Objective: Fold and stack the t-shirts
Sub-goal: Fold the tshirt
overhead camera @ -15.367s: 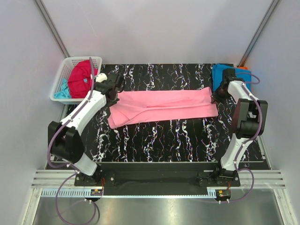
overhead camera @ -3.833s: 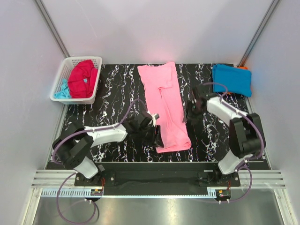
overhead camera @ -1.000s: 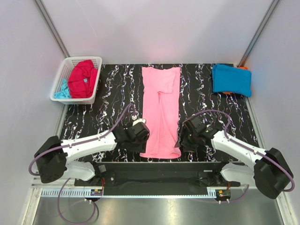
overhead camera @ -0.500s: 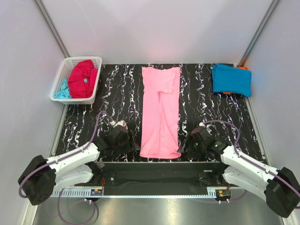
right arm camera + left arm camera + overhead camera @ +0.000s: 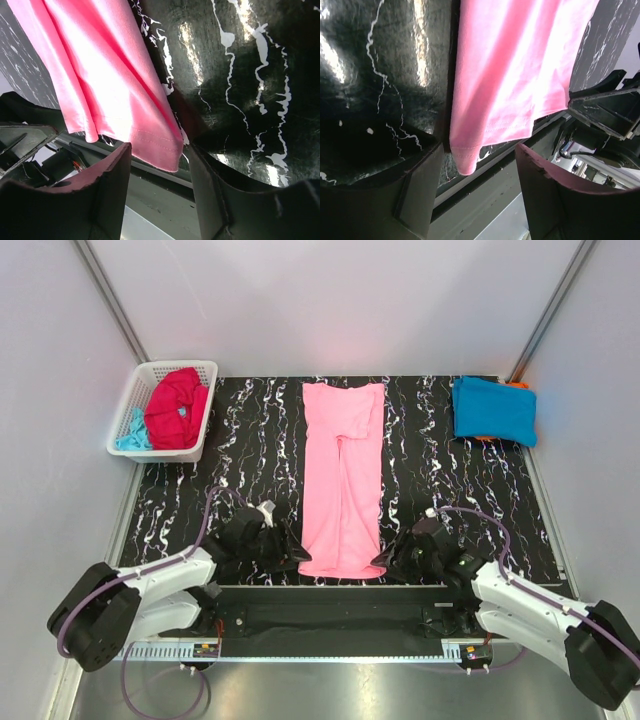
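Your left gripper and right gripper gape at the light pink t-shirt hem; a shallow pinch could lose 1 corner.

On my overhead feed the two arms look alike. The left arm and the right arm both have smooth white link shells between bulky black joint housings. A thin mauve cable loops off the left one, and a matching cable arcs over the right. Through the wrist cameras, the left gripper and the right gripper each show two broad matte-black fingers. Their inner edges are smooth and intact.
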{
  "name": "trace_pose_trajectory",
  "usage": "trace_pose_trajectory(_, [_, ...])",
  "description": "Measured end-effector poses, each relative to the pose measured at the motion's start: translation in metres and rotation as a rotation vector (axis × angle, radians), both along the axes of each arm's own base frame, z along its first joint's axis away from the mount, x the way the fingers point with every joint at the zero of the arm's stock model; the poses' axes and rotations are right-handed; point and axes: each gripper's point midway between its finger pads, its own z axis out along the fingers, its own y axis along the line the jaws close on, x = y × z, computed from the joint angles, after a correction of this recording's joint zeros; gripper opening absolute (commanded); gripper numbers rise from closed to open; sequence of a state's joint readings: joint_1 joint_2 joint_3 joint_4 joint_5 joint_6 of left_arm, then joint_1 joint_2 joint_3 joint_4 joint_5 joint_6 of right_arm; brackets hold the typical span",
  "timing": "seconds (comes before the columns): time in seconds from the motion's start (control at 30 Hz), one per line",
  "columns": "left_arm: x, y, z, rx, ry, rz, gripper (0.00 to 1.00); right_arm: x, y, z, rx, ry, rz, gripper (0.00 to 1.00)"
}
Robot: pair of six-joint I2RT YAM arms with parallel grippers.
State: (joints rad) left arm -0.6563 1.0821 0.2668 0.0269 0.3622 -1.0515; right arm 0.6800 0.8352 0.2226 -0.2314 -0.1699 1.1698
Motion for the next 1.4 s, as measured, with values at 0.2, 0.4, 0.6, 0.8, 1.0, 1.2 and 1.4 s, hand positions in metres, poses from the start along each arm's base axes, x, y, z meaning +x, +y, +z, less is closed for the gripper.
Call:
trace_pose_trajectory(0.2, [-0.006, 0.004, -0.001, 0.013, 0.021, -0.004, 0.56, -0.001, 0.001, -0.004, 0.010, 0.017, -0.011, 0.48])
trace_pose_trajectory(0.4, [-0.007, 0.001, -0.002, 0.003, 0.028, -0.017, 0.53, 0.002, 0.005, -0.005, 0.021, 0.022, -0.009, 0.46])
trace_pose_trajectory(0.6, [-0.010, -0.011, -0.006, -0.050, 0.058, -0.067, 0.53, 0.001, 0.006, -0.007, 0.019, 0.031, -0.005, 0.29])
trace_pose_trajectory(0.8, [-0.012, -0.014, -0.006, -0.075, 0.060, -0.084, 0.47, -0.004, 0.002, -0.014, 0.000, 0.058, -0.008, 0.00])
trace_pose_trajectory(1.0, [-0.014, -0.012, -0.007, -0.068, 0.065, -0.085, 0.04, -0.004, 0.002, -0.014, 0.000, 0.058, -0.007, 0.00])
trace_pose_trajectory(1.2, [-0.014, -0.011, -0.004, -0.068, 0.048, -0.093, 0.00, -0.006, 0.001, -0.014, -0.005, 0.062, -0.006, 0.00])
trace_pose_trajectory(1.4, [-0.017, -0.008, -0.006, -0.053, 0.054, -0.094, 0.00, -0.009, -0.001, -0.014, -0.014, 0.066, 0.001, 0.00])
